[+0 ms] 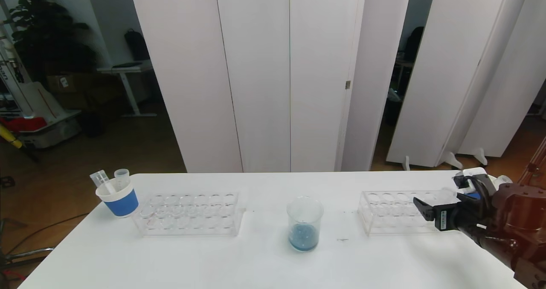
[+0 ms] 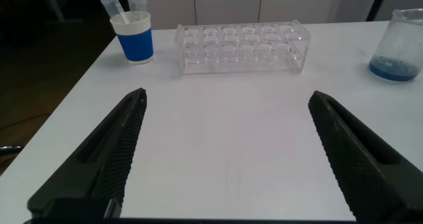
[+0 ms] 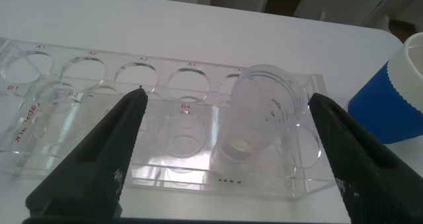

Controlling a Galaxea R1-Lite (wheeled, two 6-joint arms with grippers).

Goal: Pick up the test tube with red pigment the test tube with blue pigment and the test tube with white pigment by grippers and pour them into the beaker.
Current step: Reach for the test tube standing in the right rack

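Two racks (image 1: 192, 214) (image 1: 394, 212), one beaker (image 1: 304, 223), one white-pigment tube (image 3: 258, 115) between the right gripper (image 3: 225, 151)'s wide jaws.

A white surface (image 1: 213, 259) carries two clear plastic tube racks (image 1: 190, 214) (image 1: 394, 212), one toward each end. A white cup with a blue band (image 1: 120, 198) stands just beside the left rack. White folding panels (image 1: 273, 76) rise behind.
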